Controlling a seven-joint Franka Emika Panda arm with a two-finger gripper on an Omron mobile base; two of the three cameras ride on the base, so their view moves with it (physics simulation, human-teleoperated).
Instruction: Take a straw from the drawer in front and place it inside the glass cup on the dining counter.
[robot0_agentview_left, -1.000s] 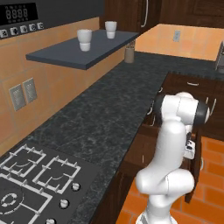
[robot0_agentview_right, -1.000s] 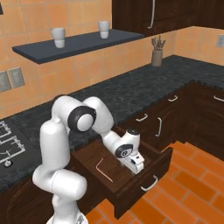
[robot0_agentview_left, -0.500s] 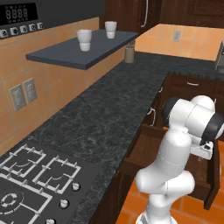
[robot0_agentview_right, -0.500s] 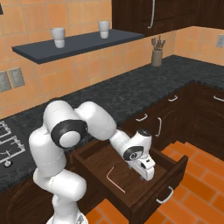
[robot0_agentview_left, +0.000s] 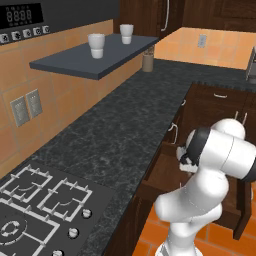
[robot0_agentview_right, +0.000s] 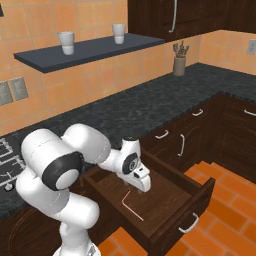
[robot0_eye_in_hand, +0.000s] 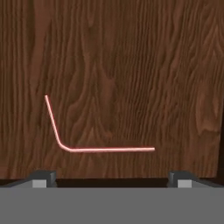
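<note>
The drawer (robot0_agentview_right: 199, 189) stands pulled out from the cabinet front, its plain wooden floor (robot0_eye_in_hand: 131, 65) bare except for the straw. The thin red-pink straw (robot0_agentview_right: 132, 205) lies flat on that floor, bent into an L (robot0_eye_in_hand: 109, 149). My gripper (robot0_agentview_right: 142, 187) hangs open just above the drawer's inside, a little behind the straw. In the hand view the two dark fingertips (robot0_eye_in_hand: 43, 176) stand far apart at the bottom, with the straw's long leg lying between and just beyond them. Nothing is held. In the left base view my arm covers most of the drawer (robot0_agentview_left: 161, 172). The glass cup and the dining counter are out of view.
A black speckled worktop (robot0_agentview_right: 125, 107) runs above the drawer, with a stove (robot0_agentview_left: 35, 200) at its left end. A dark shelf (robot0_agentview_right: 85, 50) holds two white cups, and a utensil holder (robot0_agentview_right: 179, 65) stands at the back. Closed drawers (robot0_agentview_right: 182, 145) lie to the right, orange tiled floor (robot0_agentview_right: 235, 210) below.
The drawer has slid further out of the cabinet. My hand has come away from the drawer's front and now hangs over its inside above the straw, still open.
</note>
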